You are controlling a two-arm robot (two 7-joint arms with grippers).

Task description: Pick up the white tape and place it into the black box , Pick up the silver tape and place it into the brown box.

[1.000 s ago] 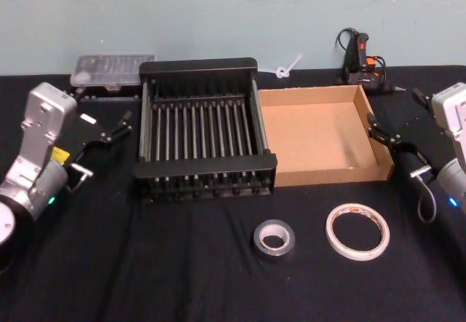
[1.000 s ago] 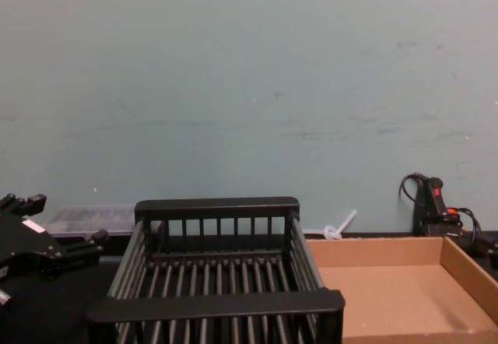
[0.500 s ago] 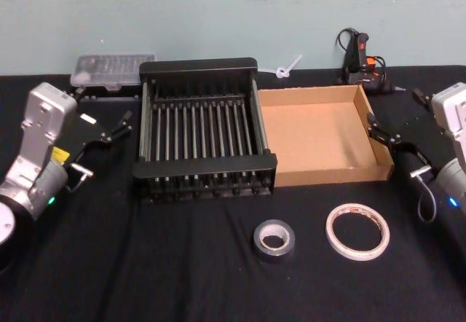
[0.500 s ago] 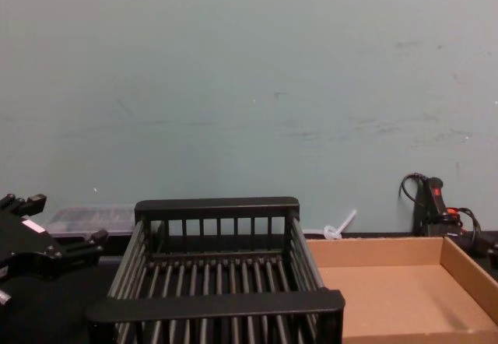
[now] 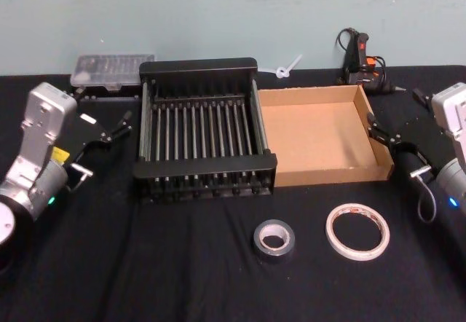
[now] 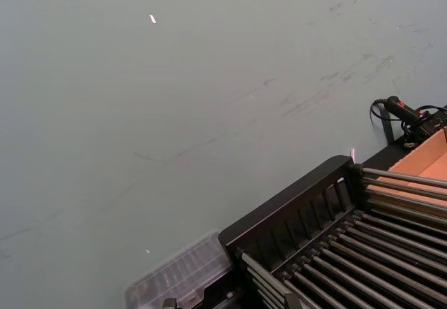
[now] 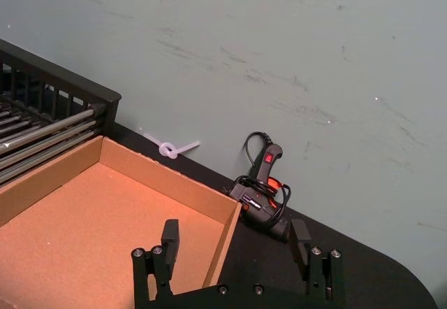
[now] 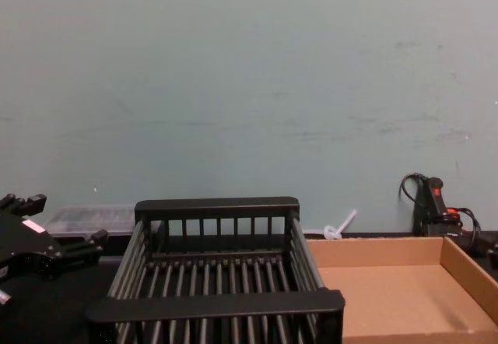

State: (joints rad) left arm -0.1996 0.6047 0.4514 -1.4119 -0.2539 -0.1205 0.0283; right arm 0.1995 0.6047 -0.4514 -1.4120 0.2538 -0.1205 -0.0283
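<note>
resting flat: white tape, silver tape.

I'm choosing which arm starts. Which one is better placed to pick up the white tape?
Probably the right. The white tape lies on the robot's right, nearer the open right gripper; the left gripper sits beyond the black box.

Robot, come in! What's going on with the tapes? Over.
Left gripper and right gripper open, empty, beside the boxes. White tape and silver tape on the table, untouched. Black box and brown box empty. Nothing blocking.
</note>
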